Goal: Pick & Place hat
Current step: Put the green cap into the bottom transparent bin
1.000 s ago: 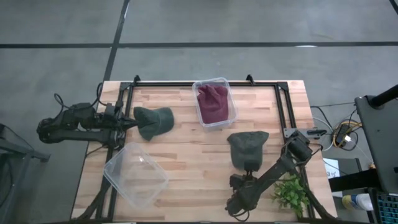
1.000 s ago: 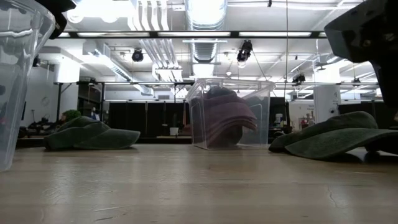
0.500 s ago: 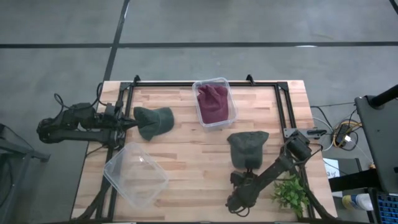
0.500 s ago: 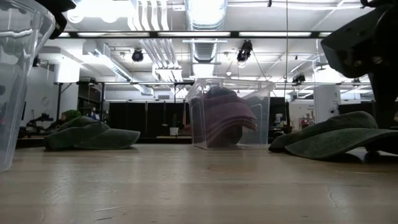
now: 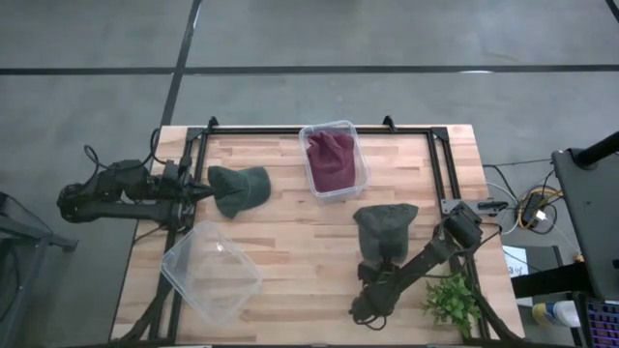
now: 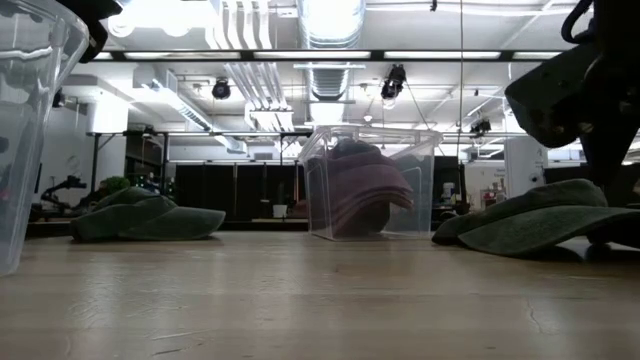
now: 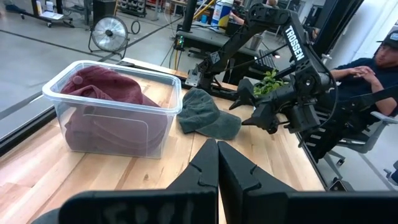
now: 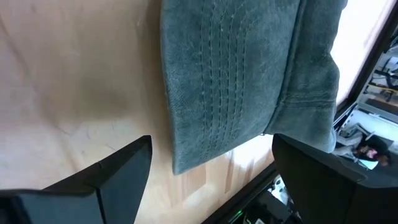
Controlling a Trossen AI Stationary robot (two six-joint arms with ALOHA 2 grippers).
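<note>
Creeping forward since the earlier frame, the right pincer (image 5: 372, 280) now hangs wide open just short of the brim of the near green hat (image 5: 385, 229), which lies flat on the counter (image 5: 290, 242). Farther off, the left pincer (image 5: 200, 189) waits shut at the second green hat (image 5: 237, 188), beside the bin (image 5: 334, 159) with the maroon hat (image 5: 331, 159).

A dark green fabric cap (image 5: 385, 230) lay flat on the desk's right side, brim toward the near edge; a second green cap (image 5: 239, 188) lay left.

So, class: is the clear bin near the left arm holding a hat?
No, the clear bin is empty; the maroon hat sits in the other bin.
</note>
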